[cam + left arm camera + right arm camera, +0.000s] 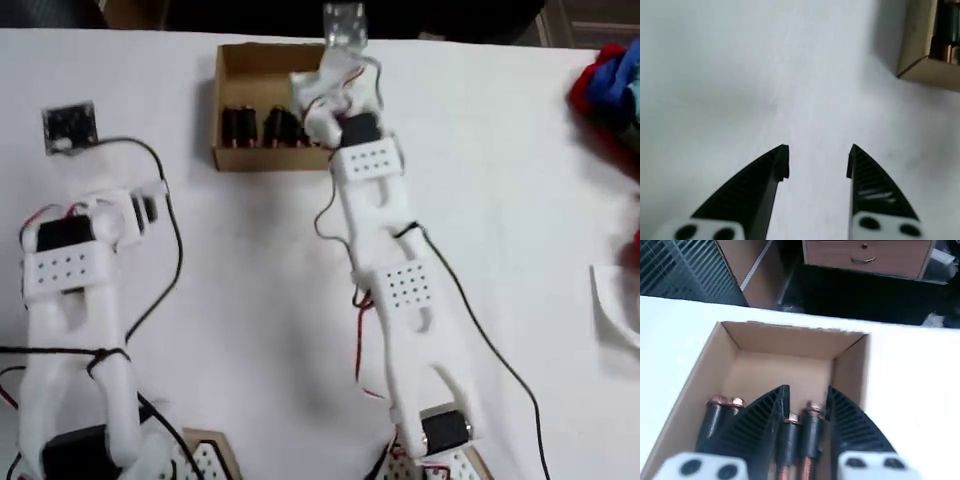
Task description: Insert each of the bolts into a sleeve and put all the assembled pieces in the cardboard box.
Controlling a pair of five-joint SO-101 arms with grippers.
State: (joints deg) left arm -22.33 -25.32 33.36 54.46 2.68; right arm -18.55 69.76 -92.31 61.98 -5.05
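The white table (500,200) takes up most of the high view, with the two arms side by side on it. The right arm (385,230) is stretched far forward, and the left arm (65,300) is also stretched forward, though less far.

The cardboard box (235,62) sits at the far middle of the table with its top open. The right arm's wrist hangs over the box's right half. The left wrist view catches one corner of the box (920,45) off to the side.

The right gripper (807,392) hangs inside the box with its jaws parted and gripping nothing, straddling two of the pieces lying under it. The left gripper (817,160) is also spread wide, with only bare tabletop between its jaws.

Four assembled pieces (810,437) lie side by side on the box floor. Two are by one side wall and two are between the right gripper's jaws. Each has a black sleeve (715,420) and a copper-coloured bolt head (813,406) pointing toward the far wall.

These pieces look stiff and fairly heavy for their size. They are round, so they are likely to roll. The best place to hold one is probably across the middle of the sleeve, keeping it level (a bolt might slide out if tipped).
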